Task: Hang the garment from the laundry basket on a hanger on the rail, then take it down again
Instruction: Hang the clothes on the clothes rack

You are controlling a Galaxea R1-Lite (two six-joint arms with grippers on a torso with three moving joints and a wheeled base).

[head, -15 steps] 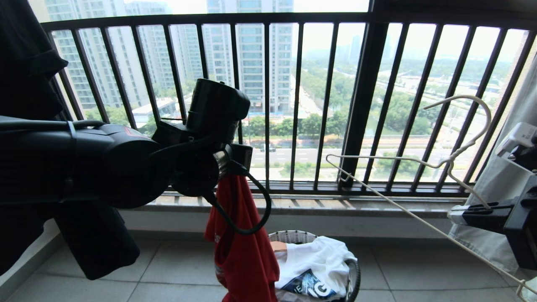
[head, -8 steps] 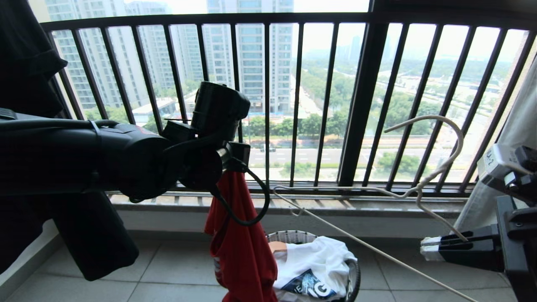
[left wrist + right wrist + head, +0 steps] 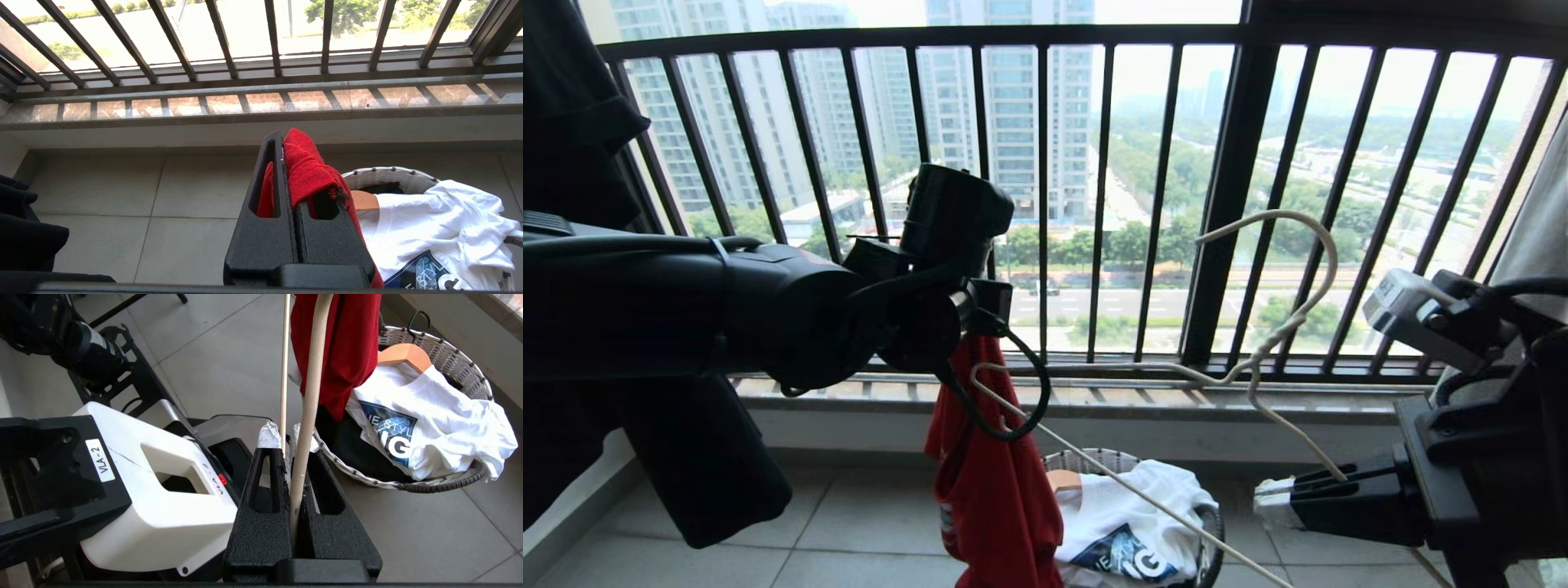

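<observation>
The red garment (image 3: 996, 490) hangs down in front of the laundry basket (image 3: 1094, 460), bunched at its top between the fingers of my left gripper (image 3: 286, 141), which is shut on the garment (image 3: 304, 171). My right gripper (image 3: 1270, 496) comes in from the right at basket height. It is shut on the lower arm of the cream wire hanger (image 3: 1294, 318), whose wire (image 3: 312, 375) runs up between its taped fingertips (image 3: 269, 435). The hanger's far tip lies against the garment just below the left wrist. The rail is out of view.
A white printed T-shirt (image 3: 1143, 514) and a wooden hanger (image 3: 402, 355) lie in the basket (image 3: 441, 351). Dark barred window railing (image 3: 1045, 204) and a stone sill stand behind. A black garment (image 3: 572, 122) hangs at the left, pale cloth (image 3: 1535, 220) at the right.
My right gripper has swung left with the hanger, bringing its far tip from mid-window across to the red garment. The left arm and garment have hardly moved.
</observation>
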